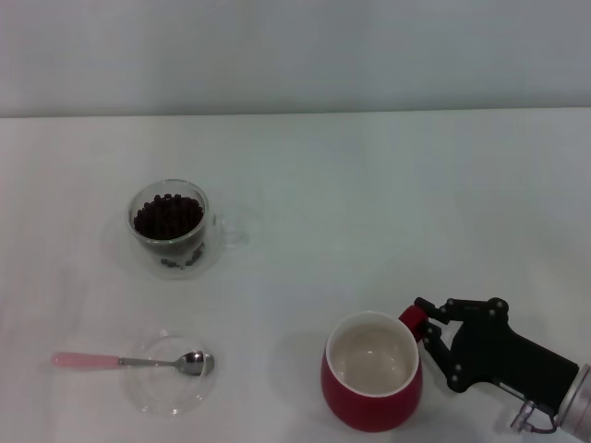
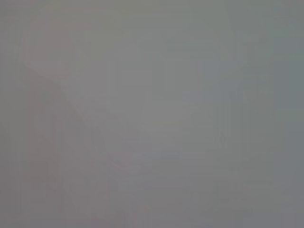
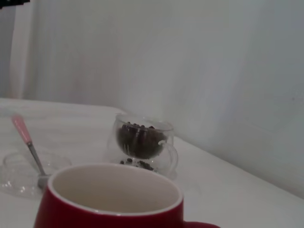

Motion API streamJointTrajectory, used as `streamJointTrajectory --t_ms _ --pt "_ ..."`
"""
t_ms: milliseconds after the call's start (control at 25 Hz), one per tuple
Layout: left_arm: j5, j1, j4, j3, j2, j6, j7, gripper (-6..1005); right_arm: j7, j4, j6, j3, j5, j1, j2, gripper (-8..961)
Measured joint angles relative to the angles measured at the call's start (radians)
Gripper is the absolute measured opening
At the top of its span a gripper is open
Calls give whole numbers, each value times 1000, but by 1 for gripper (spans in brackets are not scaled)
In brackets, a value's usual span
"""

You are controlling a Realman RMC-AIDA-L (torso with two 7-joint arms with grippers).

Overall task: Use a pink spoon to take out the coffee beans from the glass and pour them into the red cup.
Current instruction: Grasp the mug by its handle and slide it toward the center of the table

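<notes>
- The right gripper (image 1: 427, 325) has its two fingers closed around the red cup's handle (image 1: 413, 320), so it's holding the red cup (image 1: 371, 371). The cup sits at the near edge of the table (image 1: 369, 185), and its white inside looks empty.
- Taking the red cup as the landmark: the glass (image 1: 169, 226) is well off to its far left, upright, with the coffee beans (image 1: 168, 215) filling it near the rim. A few beans seem to sit low between the walls of the glass.
- The pink spoon (image 1: 134, 361) is left of the cup at about the same depth. Its metal bowl rests on a clear saucer (image 1: 169, 373), and the pink handle sticks out away from the cup.
- The left gripper isn't in the head view, and its own camera shows only flat grey, so I can't say what state it's in.
- My guess at the step: placing or steadying the cup before any scooping. To do it well, keep the cup level, slide it closer to the glass so the spoon has a shorter trip, and don't tug the handle sideways or it'll tip.
- Nothing's been scooped yet by the look of it.
</notes>
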Motion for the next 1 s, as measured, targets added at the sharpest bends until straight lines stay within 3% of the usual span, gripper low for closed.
streamJointTrajectory --t_ms 360,560,1000 --pt "1 1 -2 2 -2 0 -1 887 -16 24 0 25 1 4 -3 140" --pt "1 -1 -15 2 0 -4 -1 888 -17 35 -1 42 1 6 -3 387" --pt "17 6 -30 3 -2 2 -1 888 -9 68 -82 48 -2 -3 -28 426"
